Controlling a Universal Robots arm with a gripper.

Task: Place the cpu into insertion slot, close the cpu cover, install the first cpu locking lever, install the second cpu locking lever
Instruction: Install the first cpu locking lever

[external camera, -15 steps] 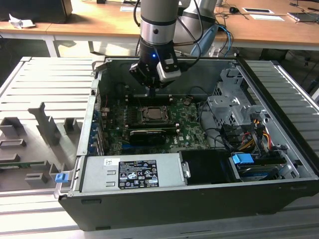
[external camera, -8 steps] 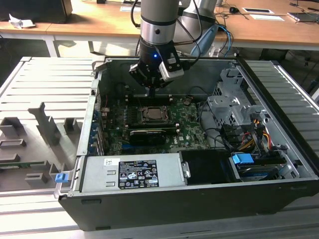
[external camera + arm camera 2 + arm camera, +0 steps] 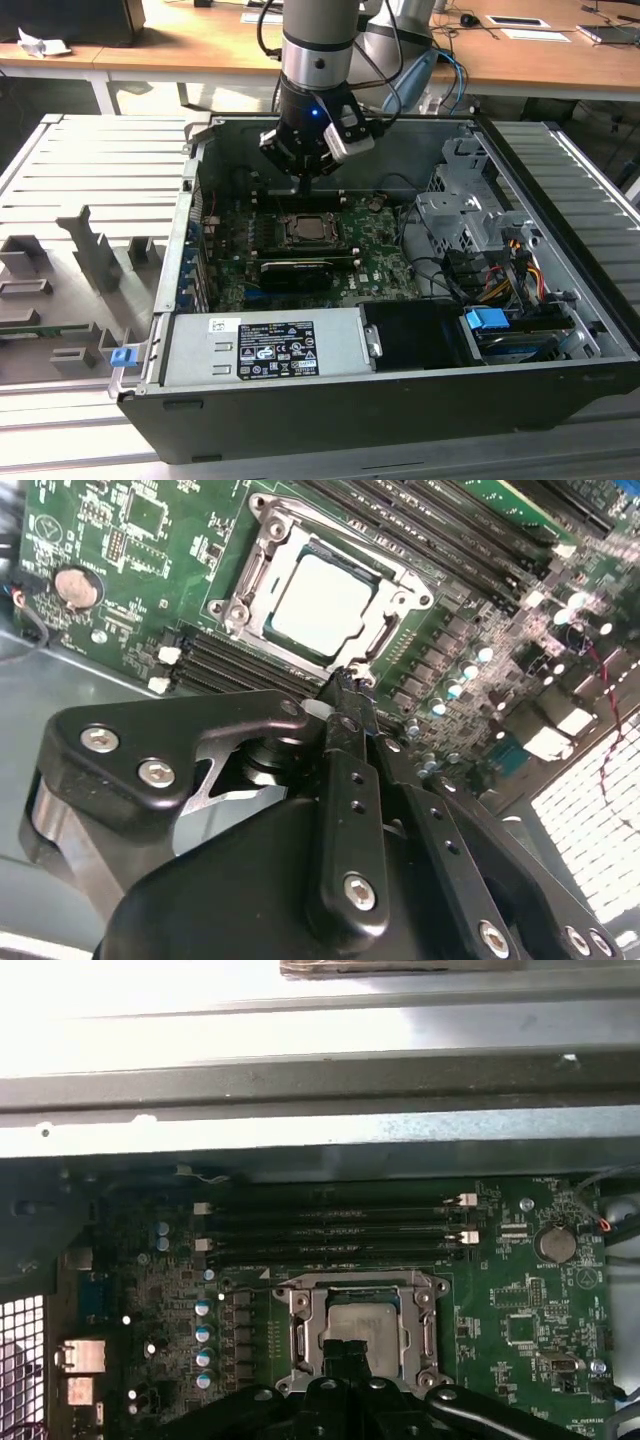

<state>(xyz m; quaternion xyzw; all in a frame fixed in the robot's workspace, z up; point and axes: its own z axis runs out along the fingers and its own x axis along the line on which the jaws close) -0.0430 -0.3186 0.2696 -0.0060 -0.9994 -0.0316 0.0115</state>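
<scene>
The cpu (image 3: 320,605) lies flat in the insertion slot (image 3: 305,230) on the green board, its pale metal top showing in both wrist views. Over it lies the cpu cover (image 3: 405,588), a silver frame whose square window shows the chip (image 3: 362,1318). Thin metal levers (image 3: 297,1335) run along two sides of the frame. My gripper (image 3: 345,685) hangs just above one corner of the socket, fingers shut together with nothing between them. In the exterior view the gripper (image 3: 303,190) sits over the socket's far edge. I cannot tell whether the tip touches the frame.
Long black memory slots (image 3: 330,1230) run beside the socket. A coin battery (image 3: 553,1245) sits on the board. The open case holds a power supply (image 3: 265,345) at the front, a drive cage (image 3: 470,215) and cables on the exterior view's right.
</scene>
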